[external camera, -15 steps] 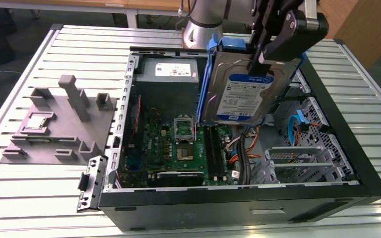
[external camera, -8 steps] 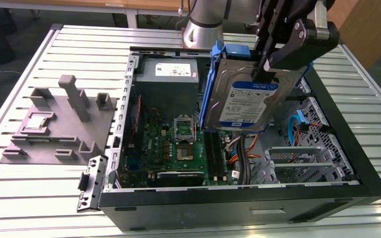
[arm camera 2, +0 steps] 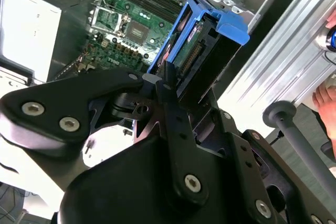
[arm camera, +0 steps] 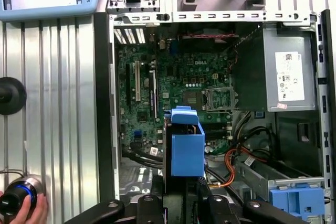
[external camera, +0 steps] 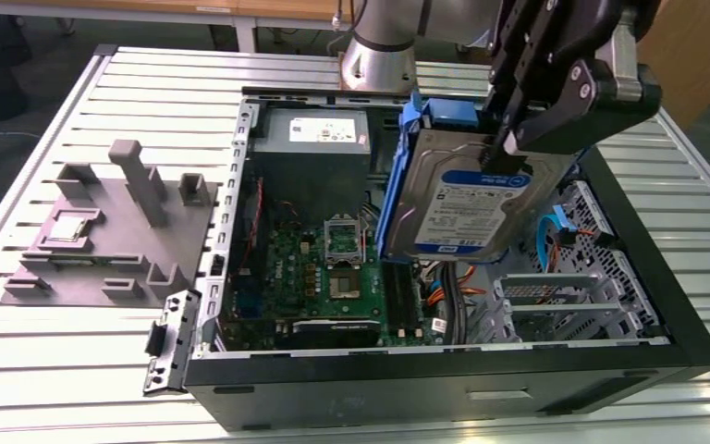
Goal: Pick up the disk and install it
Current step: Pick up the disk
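Above an open computer case (external camera: pixel 454 388) lying on its side on a ribbed metal desk (external camera: pixel 84 370), a black robot pincer (external camera: pixel 503 153) is clamped shut on the top edge of the disk (external camera: pixel 472 199), so the disk hangs upright in the air with a slight tilt. The disk is silver-grey with a blue-and-white label facing the exterior view, and it sits in a blue plastic bracket (external camera: pixel 395 185) that wraps its edges. It hovers over the middle of the case, between the green circuit board (external camera: pixel 330 277) on the exterior view's left and the metal drive cage (external camera: pixel 565 296) on the exterior view's right, touching neither. In the second wrist view the disk's underside and connector (arm camera 2: pixel 191 53) show just past the pincer's fingers (arm camera 2: pixel 167 74). In the first wrist view, orange cables (arm camera: pixel 229 163) lie loose in the case close beside the hanging disk, and a grey power supply box (arm camera: pixel 289 77) sits in the far corner. A grey moulded fixture (external camera: pixel 108 231) rests on the desk outside the case, and a person's hand (arm camera: pixel 26 211) rests on a round knob at the desk's edge. Judging from this, the disk is lifted but not installed. Carrying it well calls for a firm grip, slow travel clear of the cables and the case rim, and the bracket squared to the cage.
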`<state>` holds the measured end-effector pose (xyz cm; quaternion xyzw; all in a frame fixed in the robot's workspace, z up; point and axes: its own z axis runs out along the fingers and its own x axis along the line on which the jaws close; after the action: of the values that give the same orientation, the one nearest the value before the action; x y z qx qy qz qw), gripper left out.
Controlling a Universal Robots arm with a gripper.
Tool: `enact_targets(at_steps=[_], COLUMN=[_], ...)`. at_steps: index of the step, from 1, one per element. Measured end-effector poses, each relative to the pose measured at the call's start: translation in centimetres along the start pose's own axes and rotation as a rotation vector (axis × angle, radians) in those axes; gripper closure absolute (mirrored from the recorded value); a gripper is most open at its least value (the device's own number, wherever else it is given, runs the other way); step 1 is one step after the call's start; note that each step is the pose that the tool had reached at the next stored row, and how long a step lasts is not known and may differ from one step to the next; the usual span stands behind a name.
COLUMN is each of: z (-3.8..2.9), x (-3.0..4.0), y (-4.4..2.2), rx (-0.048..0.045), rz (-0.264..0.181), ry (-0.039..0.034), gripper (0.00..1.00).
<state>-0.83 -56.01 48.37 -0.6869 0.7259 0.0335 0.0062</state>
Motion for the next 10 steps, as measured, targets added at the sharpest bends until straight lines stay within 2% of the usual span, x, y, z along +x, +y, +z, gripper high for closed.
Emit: enact_targets(at_steps=[6, 10], z=[-0.07, -0.06], x=[0.96, 1.3], y=[-0.28, -0.7], rx=[0.0, -0.0001], rz=[0.0, 0.0], ry=[0.0012, 0.0023], gripper=[0.65, 0.65])
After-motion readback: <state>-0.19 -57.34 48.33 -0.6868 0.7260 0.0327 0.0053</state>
